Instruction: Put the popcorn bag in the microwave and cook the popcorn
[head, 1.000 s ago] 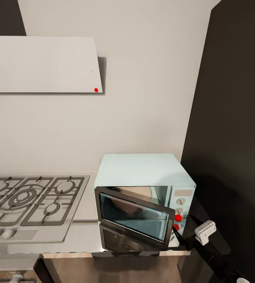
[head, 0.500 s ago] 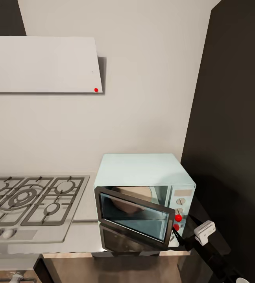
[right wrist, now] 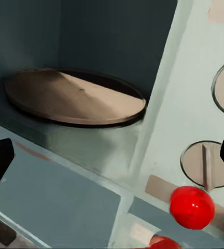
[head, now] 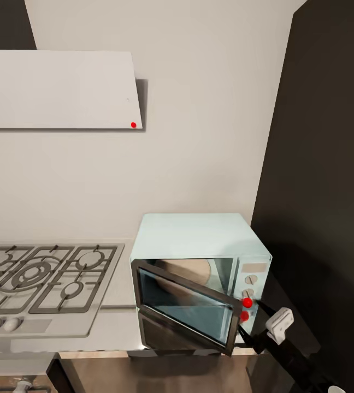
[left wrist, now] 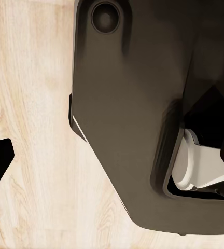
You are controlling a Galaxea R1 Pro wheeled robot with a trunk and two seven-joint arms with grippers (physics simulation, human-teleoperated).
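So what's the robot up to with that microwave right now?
The right arm is at the microwave's door, near its right edge beside the knobs and red light. The door hangs partly open, more than a second ago. Inside, the round brown turntable is bare; no popcorn bag is on it. The right gripper has its fingertips spread apart. The left wrist camera looks down at wood floor and the robot's dark body. The hob sits left of the microwave.

One microwave (head: 199, 262), two knobs (head: 251, 279).
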